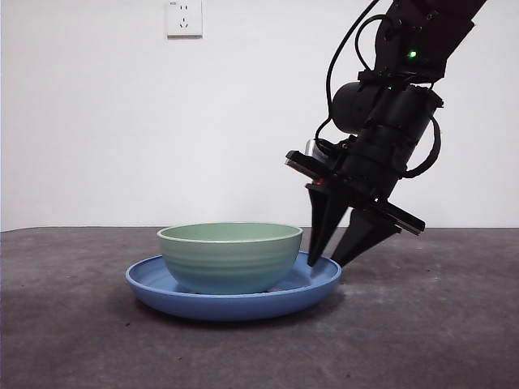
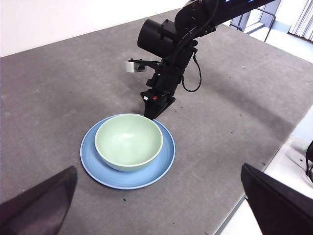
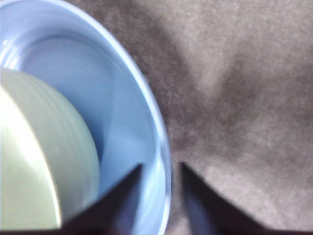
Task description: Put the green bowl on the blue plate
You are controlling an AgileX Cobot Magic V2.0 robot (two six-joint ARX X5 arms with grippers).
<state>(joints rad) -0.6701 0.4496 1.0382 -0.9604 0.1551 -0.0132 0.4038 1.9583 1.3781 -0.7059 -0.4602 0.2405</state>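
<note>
Green bowl seated upright inside the blue plate, low and left of center in the front view, on the dark grey desk. Right hand angled down from the upper right of the frame, its 2 black jaws parted a little and straddling the plate's right rim, 1 tip inside the rim, 1 outside; gripping nothing. Left hand wide open and empty, jaws at both lower corners of its wrist view, well above the desk. White wall socket at upper left.
</note>
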